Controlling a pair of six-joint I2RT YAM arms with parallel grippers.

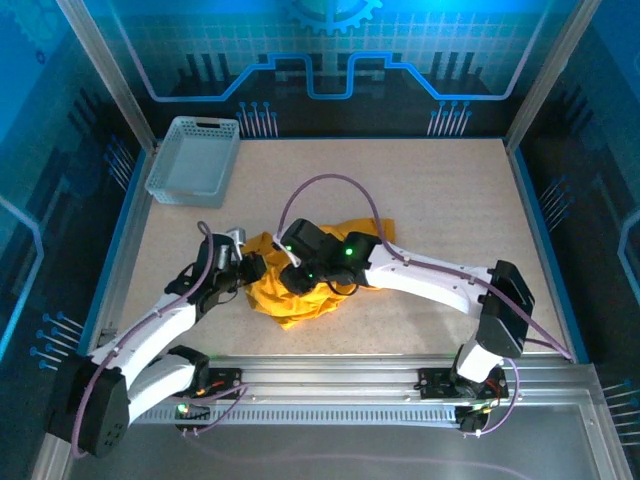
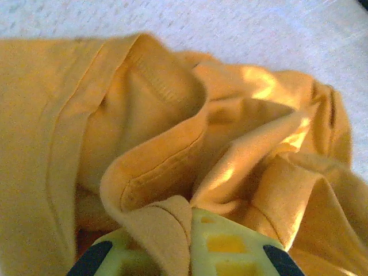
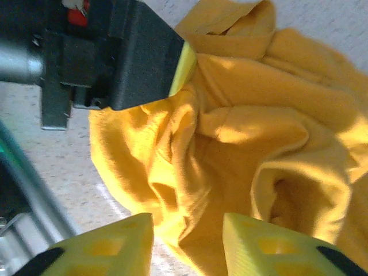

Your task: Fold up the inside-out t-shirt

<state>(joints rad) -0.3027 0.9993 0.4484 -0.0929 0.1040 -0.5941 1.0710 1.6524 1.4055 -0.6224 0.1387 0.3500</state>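
The t-shirt (image 1: pixel 300 298) is pinched at its left edge by the left tool (image 2: pixel 179 233) (right tool (image 3: pixel 187 237) released, poised above)

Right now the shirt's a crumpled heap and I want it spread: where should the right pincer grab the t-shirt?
Probably the raised ridge of the t-shirt between the open right pincer's fingers, from above: it stands proud, and the fingers straddle it.

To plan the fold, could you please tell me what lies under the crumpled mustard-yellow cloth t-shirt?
The speckled beige tabletop shows all around the mustard-yellow cloth t-shirt; whatever lies directly beneath its bunched folds is covered.
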